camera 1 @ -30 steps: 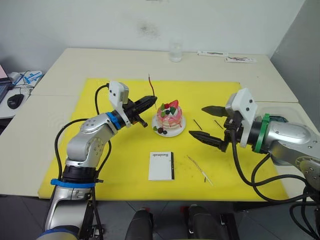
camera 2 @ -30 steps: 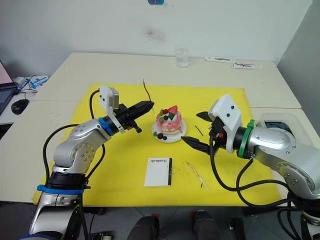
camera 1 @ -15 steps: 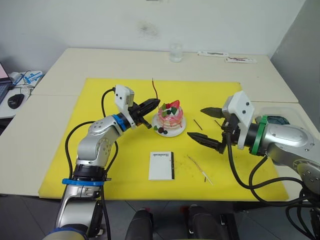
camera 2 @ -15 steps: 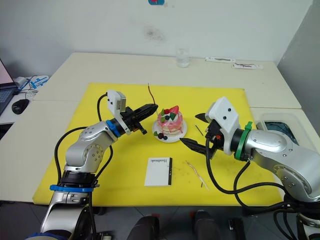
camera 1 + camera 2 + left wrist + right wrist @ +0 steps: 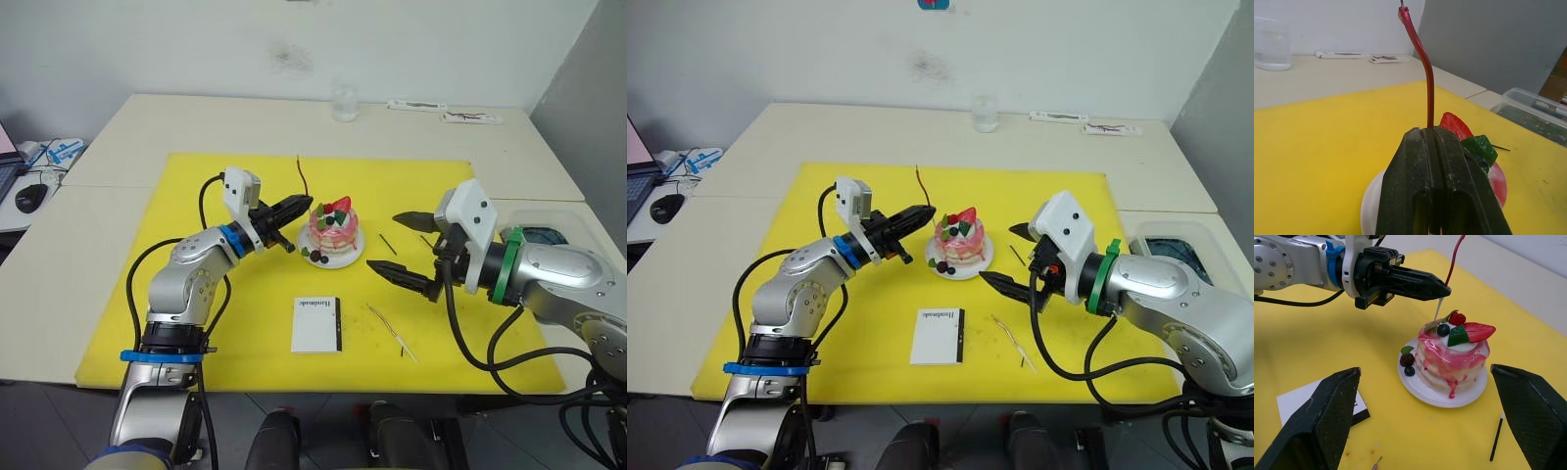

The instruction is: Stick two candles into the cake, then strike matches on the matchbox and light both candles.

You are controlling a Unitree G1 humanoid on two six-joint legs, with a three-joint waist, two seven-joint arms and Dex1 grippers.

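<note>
left gripper [image 5: 306, 203] clamped on the reddish candle [image 5: 305, 176], fingers pressed together around its lower part; candle rises nearly upright above the tips, slightly wavy, white end poking out below the fingertips right at the near edge of the cake [image 5: 332, 227]. in the right wrist view that white end sits just at the cake's top rim, cannot tell if it touches the icing or hangs just above. in the left wrist view the closed fingers [image 5: 1436, 186] hide most of the cake and plate, only the strawberry, a green bit and a slice of white plate [image 5: 1370, 205] peek out; candle top is cut off at the frame edge.

right gripper [image 5: 415, 251] spread wide, holding nothing, hovering over the yellow mat [image 5: 176, 294] to the right of the cake.

matchbox [image 5: 316, 325] flat on the mat in front of the cake, black strip on its right edge; partly hidden behind a finger in the right wrist view. golden candle [image 5: 391, 332] lies on the mat right of the matchbox, very thin, hard to trace fully. two matches [image 5: 387, 244] lie between cake and right gripper; the further one is partly covered by the gripper. glass [image 5: 344, 102] at the table's [image 5: 490, 157] far edge, well apart.
</note>
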